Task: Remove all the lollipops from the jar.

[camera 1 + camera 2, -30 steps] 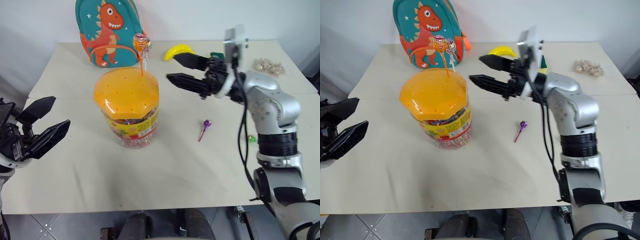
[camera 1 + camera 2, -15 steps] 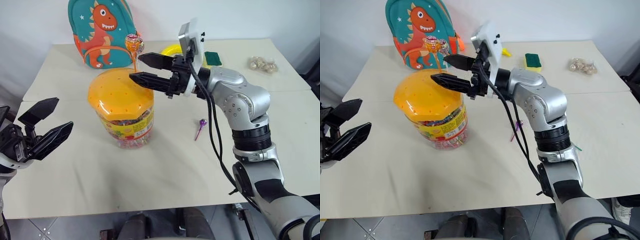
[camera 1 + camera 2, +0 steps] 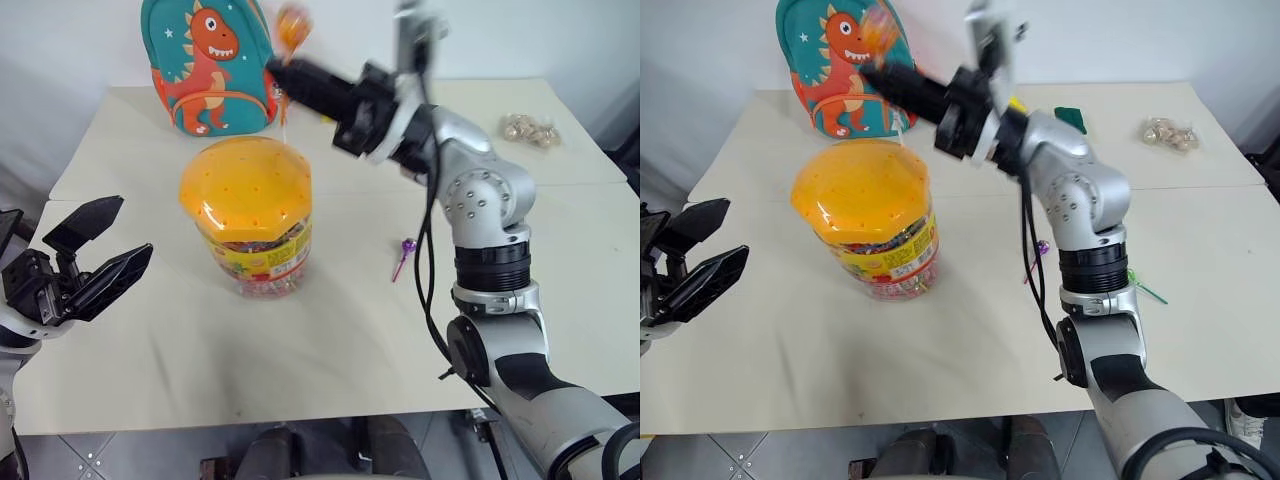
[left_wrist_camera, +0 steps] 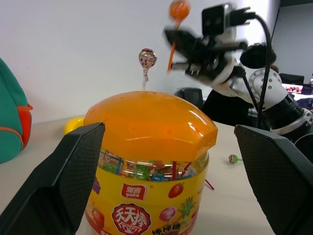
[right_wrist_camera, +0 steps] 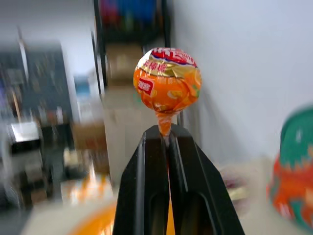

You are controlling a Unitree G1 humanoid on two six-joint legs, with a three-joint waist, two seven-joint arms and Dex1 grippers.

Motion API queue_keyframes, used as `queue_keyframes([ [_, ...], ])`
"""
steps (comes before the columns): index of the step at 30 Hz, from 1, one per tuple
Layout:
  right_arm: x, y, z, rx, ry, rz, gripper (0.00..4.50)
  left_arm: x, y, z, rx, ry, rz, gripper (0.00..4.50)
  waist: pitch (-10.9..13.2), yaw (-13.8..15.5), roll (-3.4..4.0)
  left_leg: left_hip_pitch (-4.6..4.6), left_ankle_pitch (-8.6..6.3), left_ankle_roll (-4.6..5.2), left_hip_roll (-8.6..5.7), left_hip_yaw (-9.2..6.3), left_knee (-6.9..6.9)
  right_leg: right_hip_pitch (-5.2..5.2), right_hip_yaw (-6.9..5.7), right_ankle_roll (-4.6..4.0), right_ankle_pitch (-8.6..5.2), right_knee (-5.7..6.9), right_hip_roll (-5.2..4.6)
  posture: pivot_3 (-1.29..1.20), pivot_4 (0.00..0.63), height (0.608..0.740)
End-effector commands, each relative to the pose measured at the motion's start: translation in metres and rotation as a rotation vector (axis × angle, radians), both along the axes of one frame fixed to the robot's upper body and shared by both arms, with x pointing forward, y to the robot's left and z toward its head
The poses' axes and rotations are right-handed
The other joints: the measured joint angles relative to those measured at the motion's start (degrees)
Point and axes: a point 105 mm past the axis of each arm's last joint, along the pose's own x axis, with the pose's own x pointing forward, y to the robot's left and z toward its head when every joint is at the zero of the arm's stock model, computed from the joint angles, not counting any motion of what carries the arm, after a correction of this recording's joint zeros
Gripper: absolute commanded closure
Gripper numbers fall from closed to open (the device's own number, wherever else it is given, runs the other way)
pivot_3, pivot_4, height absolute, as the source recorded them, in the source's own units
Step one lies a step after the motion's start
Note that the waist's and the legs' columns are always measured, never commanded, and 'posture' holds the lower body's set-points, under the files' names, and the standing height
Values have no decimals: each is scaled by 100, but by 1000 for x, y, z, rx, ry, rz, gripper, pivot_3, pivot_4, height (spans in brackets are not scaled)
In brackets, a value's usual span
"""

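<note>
Right wrist view: right hand (image 5: 166,134) clamped on orange lollipop (image 5: 167,81) stick; left hand (image 3: 95,258) open, empty.

Two beige desk (image 3: 300,350) tops stand butted together against a plain white wall (image 3: 80,50). Grey tiled floor (image 3: 130,462) shows below the front edge.

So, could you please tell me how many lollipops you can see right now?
4: an orange one pinched in the right claw, a pale one standing in the jar's lid, a purple one and a green one on the table.
</note>
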Motion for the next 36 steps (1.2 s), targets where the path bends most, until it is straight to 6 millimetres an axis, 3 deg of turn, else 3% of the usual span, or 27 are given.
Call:
queue_keyframes([
  [1, 4, -45, 10, -48, -70, -157, 4485, -3, -10, -1, 87, -27, -44, 0, -1, 9, -2, 0, 1, 3, -6, -1, 0, 0, 0, 0, 0, 1, -5, 0, 150, 740],
  [4, 26, -84, -21, -291, -2, -372, 4485, -6, -19, -9, 172, -6, -95, 0, -4, 12, -8, -1, 1, 10, -17, -4, -2, 1, 2, 1, 0, -1, -15, 0, 150, 740],
  [7, 47, -171, -98, -709, 215, -696, 4485, -9, -28, -18, 261, 16, -160, 0, -7, 40, -12, -4, -2, 15, -17, 1, -11, 1, 4, 1, 1, -18, -21, 0, 150, 740],
  [9, 44, -210, -140, -923, 273, -801, 4485, -9, -29, -19, 273, 17, -175, 0, -5, 47, -10, -6, -2, 14, -10, -1, -18, 8, 0, 3, 1, -42, -24, 0, 150, 740],
  [15, 32, -245, -221, -1108, 410, -838, 4485, -5, -28, -21, 279, 17, -176, 0, 0, -45, -3, 16, 1, 2, 22, 69, -15, 6, 2, 8, 4, -30, -4, 0, 150, 740],
  [19, 27, -261, -250, -1154, 482, -861, 4485, -6, -30, -21, 279, 14, -179, 0, -3, 7, -9, 49, 1, -5, 25, 74, -6, 23, 30, 5, 3, -12, -7, 0, 150, 740],
  [24, 27, -261, -238, -1088, 477, -849, 3186, -7, -28, -19, 281, 13, -172, 0, -5, 81, -12, 43, -3, -9, 23, 43, -6, 36, 28, 4, 3, -37, -16, 0, 150, 740],
  [29, 23, -249, -200, -999, 303, -741, 1460, -8, -24, -15, 266, 8, -152, 0, -1, 85, -5, 16, -2, -8, 24, 33, -2, 21, 13, 4, 3, -38, -13, 0, 150, 740],
  [32, 18, -228, -163, -868, 141, -623, 448, -8, -19, -10, 222, 1, -127, 0, 0, 102, -3, 16, -1, -7, 24, 33, -1, 22, 12, 5, 3, -38, -11, 0, 150, 740],
  [34, 16, -208, -136, -738, 72, -538, 448, -8, -14, -7, 188, -1, -104, 0, 2, 95, -1, 16, -1, -6, 24, 34, 1, 21, 13, 5, 4, -38, -11, 0, 150, 740],
  [36, 13, -172, -111, -596, 23, -410, 448, -8, -9, -4, 142, -8, -79, 0, 2, 46, -1, 18, -1, -6, 26, 33, 1, 21, 14, 5, 4, -36, -11, 0, 150, 740],
])
